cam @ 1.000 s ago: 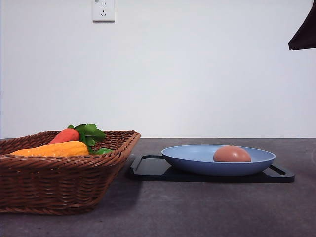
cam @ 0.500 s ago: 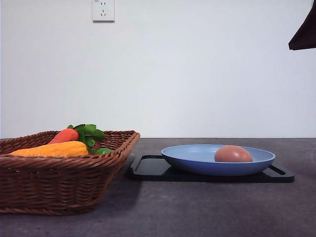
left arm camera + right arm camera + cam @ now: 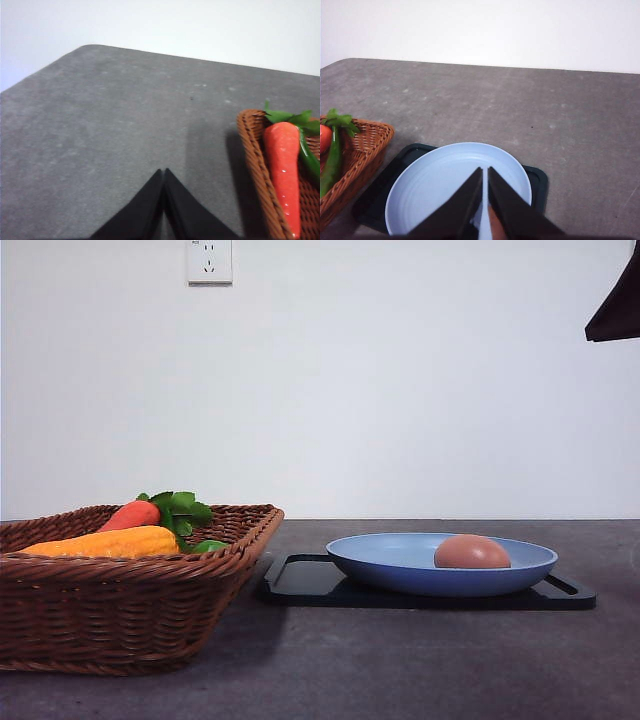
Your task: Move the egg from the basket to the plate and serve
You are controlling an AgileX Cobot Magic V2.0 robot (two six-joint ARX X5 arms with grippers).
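Egg (image 3: 472,552) rests in the plate (image 3: 400,562), below and ahead of our right claw (image 3: 485,172), whose fingers sit nearly together and empty above it. Our left claw (image 3: 164,174), pressed closed and empty, hangs beside the basket (image 3: 255,165), farther off.

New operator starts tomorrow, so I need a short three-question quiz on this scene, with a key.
1. True or false: the egg lies in the basket.
2. What does the blue plate sit on?
A. bare table
B. black tray
C. basket
3. Which two vegetables rise above the basket's rim in the front view?

Key:
1. False, it lies in the plate.
2. B
3. Carrot and corn cob.
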